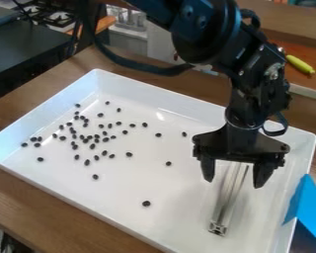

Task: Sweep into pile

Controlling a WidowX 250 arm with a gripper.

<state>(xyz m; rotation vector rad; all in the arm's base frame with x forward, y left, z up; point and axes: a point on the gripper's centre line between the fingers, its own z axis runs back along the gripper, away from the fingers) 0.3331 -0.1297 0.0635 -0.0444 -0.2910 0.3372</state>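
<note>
Over the white plastic tray (177, 222), your black metal gripper (233, 184) has its jaws apart, a long silver metal bar (228, 197) between them; small dark oval beans (95, 177) lie scattered inside, away from the jaws.

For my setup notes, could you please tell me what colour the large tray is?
The tray is white, as seen in the camera view.
</note>
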